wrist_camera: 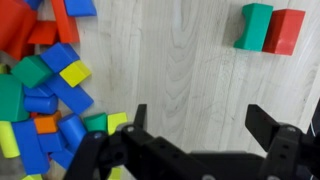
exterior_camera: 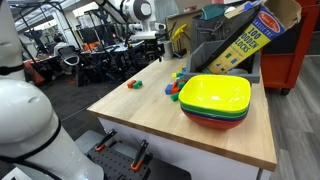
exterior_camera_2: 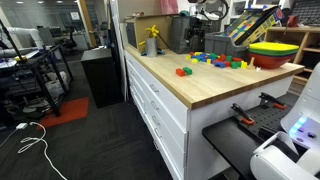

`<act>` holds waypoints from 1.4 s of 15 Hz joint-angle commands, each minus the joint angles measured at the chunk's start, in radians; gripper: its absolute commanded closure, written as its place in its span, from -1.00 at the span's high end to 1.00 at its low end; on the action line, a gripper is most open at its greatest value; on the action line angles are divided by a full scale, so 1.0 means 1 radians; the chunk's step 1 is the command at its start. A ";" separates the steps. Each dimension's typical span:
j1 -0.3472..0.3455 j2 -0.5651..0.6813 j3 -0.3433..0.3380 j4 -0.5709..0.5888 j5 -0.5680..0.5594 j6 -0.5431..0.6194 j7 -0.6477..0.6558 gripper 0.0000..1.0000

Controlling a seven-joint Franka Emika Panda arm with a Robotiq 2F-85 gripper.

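My gripper (wrist_camera: 203, 126) hangs open above bare wooden tabletop, with nothing between its dark fingers (wrist_camera: 268, 128). In the wrist view a green block (wrist_camera: 254, 27) and a red block (wrist_camera: 285, 31) lie side by side at the upper right, apart from the gripper. A pile of coloured blocks (wrist_camera: 45, 85) fills the left side, close to the left finger. In both exterior views the gripper (exterior_camera: 150, 41) (exterior_camera_2: 207, 15) is held well above the table, over the far part near the block pile (exterior_camera: 178, 86) (exterior_camera_2: 220, 60). The red and green pair (exterior_camera: 135, 85) (exterior_camera_2: 183, 71) lies apart from the pile.
A stack of bowls, yellow on top (exterior_camera: 215, 97) (exterior_camera_2: 275, 51), stands near the table's corner. A tilted wood-blocks box (exterior_camera: 248, 42) leans behind it. A yellow object (exterior_camera_2: 152, 40) stands at the table's far end. The table edge (exterior_camera: 170, 140) drops to the floor.
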 commanded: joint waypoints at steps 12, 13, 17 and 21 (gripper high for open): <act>-0.023 -0.025 -0.068 -0.154 -0.145 0.018 0.030 1.00; -0.026 -0.015 -0.071 -0.156 -0.142 0.022 0.027 1.00; -0.036 0.035 -0.080 -0.161 -0.149 0.038 0.026 1.00; -0.044 0.078 -0.087 -0.164 -0.152 0.043 0.024 1.00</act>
